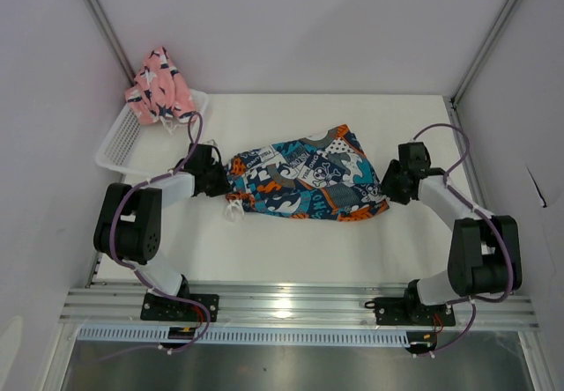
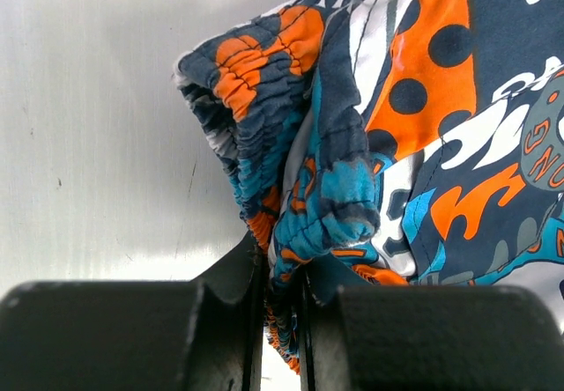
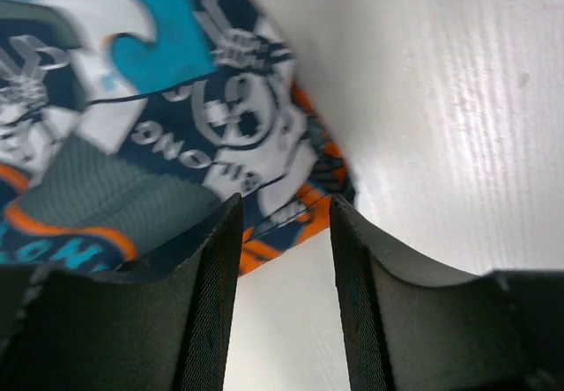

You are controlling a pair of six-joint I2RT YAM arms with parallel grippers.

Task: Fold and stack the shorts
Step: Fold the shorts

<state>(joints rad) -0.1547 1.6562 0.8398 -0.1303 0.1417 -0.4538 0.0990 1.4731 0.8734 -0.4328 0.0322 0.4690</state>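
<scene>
Shorts of busy blue, orange, white and grey printed fabric (image 1: 304,180) are lying on the white desk (image 1: 291,250), long axis running left to right. Left tool (image 1: 222,178) is pinching the gathered waistband; right tool (image 1: 388,186), fingers spread, is hovering just beside the opposite hem.

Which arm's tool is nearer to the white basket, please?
Left. The left tool grips the printed shorts by the waistband, close beside the basket without touching it; the right tool is open at the shorts' other end, farther from the basket.
</scene>
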